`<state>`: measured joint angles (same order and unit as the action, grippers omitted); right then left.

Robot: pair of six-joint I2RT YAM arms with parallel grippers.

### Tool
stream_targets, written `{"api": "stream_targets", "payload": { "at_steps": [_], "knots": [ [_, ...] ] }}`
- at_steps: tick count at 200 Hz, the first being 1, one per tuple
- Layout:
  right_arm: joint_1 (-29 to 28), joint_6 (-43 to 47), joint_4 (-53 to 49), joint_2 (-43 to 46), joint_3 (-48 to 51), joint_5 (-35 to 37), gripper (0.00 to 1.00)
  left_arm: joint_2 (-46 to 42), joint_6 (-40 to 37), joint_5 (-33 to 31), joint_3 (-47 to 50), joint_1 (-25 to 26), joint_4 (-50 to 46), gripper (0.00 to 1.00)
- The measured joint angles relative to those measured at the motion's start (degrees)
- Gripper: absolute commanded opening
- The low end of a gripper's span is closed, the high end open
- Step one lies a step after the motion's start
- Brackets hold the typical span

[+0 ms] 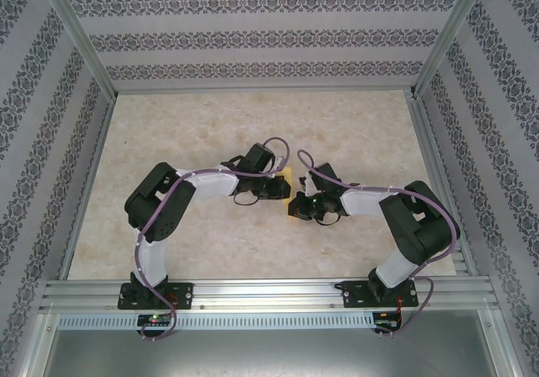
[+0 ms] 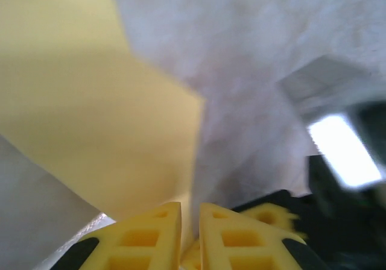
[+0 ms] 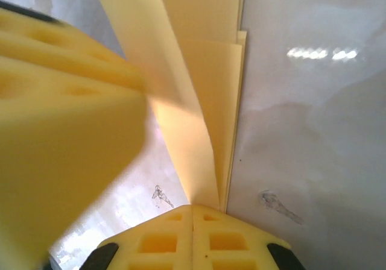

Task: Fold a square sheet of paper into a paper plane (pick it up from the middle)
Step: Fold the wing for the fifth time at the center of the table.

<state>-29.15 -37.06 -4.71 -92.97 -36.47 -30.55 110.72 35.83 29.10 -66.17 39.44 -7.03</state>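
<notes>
The yellow-orange square sheet of paper (image 1: 289, 176) is folded and held off the table (image 1: 362, 133) between the two arms at mid-table. My right gripper (image 3: 192, 208) is shut on it, and folded layers (image 3: 208, 107) rise from the pressed fingertips. In the left wrist view the sheet (image 2: 90, 113) runs down into a narrow gap between the fingers of my left gripper (image 2: 190, 213), which stand slightly apart, wider than the paper. The two grippers (image 1: 282, 190) (image 1: 298, 205) nearly touch. A blurred left finger (image 3: 60, 131) looms beside the paper. No paper plane shape shows.
The marbled tabletop is ringed by an aluminium frame (image 1: 253, 291) and patterned walls (image 1: 253, 32). Both arms bend inward, elbows near the side rails. Faint scuff marks (image 3: 274, 202) lie on the table under the right gripper.
</notes>
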Motion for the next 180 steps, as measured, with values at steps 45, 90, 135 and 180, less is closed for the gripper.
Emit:
{"api": "stream_targets", "payload": {
  "at_steps": [45, 90, 135, 180],
  "knots": [
    [-0.02, 2.45, -3.39, 2.95, 1.97, -1.05, 0.04, -4.87, -4.37, -0.07, -0.37, -2.73, 0.22, 0.17],
    [-0.11, 3.67, -6.88, 5.60, 4.00, -2.73, 0.04, -3.34, -5.03, 1.09, 0.94, -3.34, 1.81, 0.16],
    [-0.11, 4.24, -8.20, 5.81, 4.02, -3.23, 0.04, 0.70, -5.03, 1.77, 1.79, -3.34, 3.74, 0.14],
    [-0.11, 4.24, -8.22, 5.81, 4.02, -3.23, 0.04, 2.80, -5.03, 1.27, 1.79, -3.34, 4.57, 0.14]
  ]
}}
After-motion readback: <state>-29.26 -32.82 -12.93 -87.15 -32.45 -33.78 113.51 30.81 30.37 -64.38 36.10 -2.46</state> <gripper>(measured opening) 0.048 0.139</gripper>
